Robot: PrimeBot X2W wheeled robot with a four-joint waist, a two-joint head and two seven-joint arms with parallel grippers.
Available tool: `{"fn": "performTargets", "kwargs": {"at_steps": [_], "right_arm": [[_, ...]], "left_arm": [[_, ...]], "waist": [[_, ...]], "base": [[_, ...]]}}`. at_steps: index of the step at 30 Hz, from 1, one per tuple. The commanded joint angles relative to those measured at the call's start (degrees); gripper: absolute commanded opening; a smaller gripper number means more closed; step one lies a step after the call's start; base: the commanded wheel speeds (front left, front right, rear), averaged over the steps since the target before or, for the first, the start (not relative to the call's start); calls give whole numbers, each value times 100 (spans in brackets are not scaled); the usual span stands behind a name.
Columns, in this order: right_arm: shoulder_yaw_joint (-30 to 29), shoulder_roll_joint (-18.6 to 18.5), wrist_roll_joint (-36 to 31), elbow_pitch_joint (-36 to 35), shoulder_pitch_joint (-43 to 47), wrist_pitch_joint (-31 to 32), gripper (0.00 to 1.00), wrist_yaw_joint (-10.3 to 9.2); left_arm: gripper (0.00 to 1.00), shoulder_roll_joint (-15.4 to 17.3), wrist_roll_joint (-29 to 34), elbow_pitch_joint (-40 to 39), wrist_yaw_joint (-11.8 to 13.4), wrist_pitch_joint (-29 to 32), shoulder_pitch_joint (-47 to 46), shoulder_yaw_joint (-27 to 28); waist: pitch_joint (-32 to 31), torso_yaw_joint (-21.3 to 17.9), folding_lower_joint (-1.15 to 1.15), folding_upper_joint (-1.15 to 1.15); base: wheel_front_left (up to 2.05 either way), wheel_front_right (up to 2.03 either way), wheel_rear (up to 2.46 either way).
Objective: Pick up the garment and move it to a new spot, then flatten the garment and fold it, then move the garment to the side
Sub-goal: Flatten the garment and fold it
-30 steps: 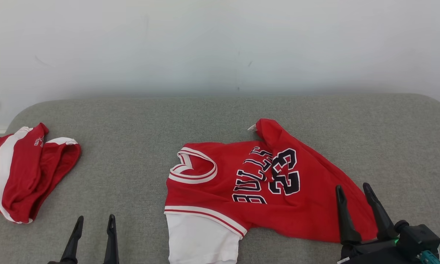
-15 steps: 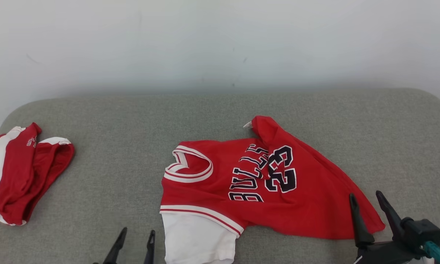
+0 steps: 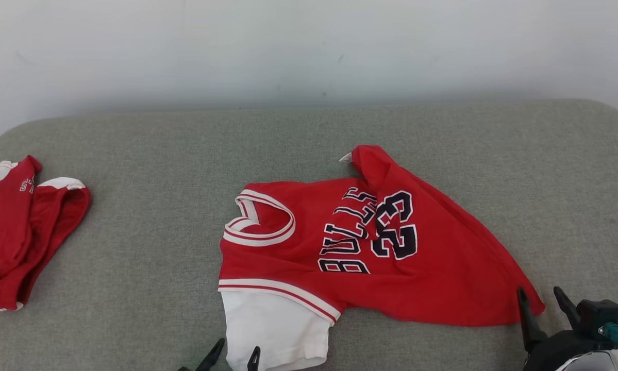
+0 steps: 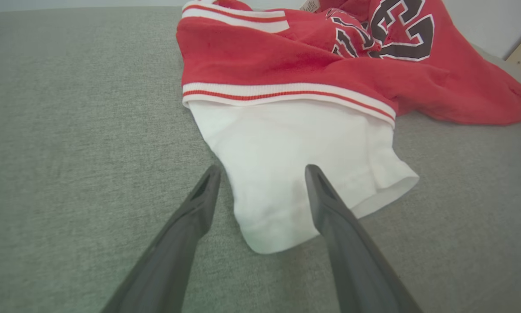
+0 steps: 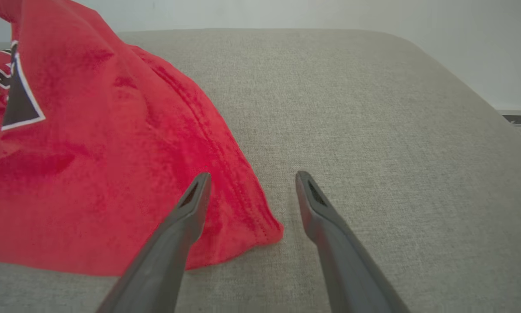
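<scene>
The jersey [image 3: 391, 247] lies crumpled in the middle of the cushion [image 3: 159, 154], its white sleeve [image 3: 275, 324] toward 6 o'clock. The left gripper [image 3: 237, 350], jaws apart and empty, frames that sleeve's end at 6 o'clock. The right gripper [image 3: 538, 293], likewise spread and empty, sits by the red hem corner at 4 o'clock.

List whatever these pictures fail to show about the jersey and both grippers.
Jersey: head view, a fold of its own cloth covers part of the lettering and whatever lies underneath.
Tag: head view, too small to read.
Left gripper: head view, bottom edge cuts off all but the fingertips.
Right gripper: right wrist view, one finger overlaps the hem; contact unclear.
Second red garment: head view, left edge cuts it off.
</scene>
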Motion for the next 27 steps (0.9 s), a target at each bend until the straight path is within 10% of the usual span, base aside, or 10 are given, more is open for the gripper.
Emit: {"fn": "performTargets", "kwargs": {"at_steps": [1, 11, 12, 13, 14, 15, 27], "right_arm": [[-3, -19, 37, 168, -93, -3, 100, -13], [100, 110, 137, 1410, -563, -78, 100, -13], [195, 165, 242, 1556, -617, -83, 32, -13], [246, 183, 296, 1619, -651, -93, 0, -13], [298, 207, 366, 1664, -675, -94, 0, -13], [357, 232, 451, 1701, -677, -99, 0, -13], [1800, 172, 1320, 673, -705, -245, 0, -6]], "left_arm": [[100, 37, -50, 56, 11, -20, -121, -39], [100, 17, -273, 617, 11, -19, -386, -348], [100, -7, -383, 712, 11, -18, -411, -444], [95, -16, -442, 781, 11, -18, -427, -483], [37, -23, -513, 840, 10, -18, -452, -541], [4, -37, -576, 900, 10, -18, -481, -593], [0, 367, -878, 349, 11, -19, -777, -295]], "waist": [[59, 11, 0, 0], [228, -1, 0, 0], [235, -10, 0, 0], [230, -14, 0, 0], [217, -20, 0, 0], [197, -26, 0, 0], [53, -114, 0, 0]], "base": [[0, 0, 0], [0, 0, 0], [0, 0, 0], [0, 0, 0], [0, 0, 0], [0, 0, 0], [0, 0, 0]]}}
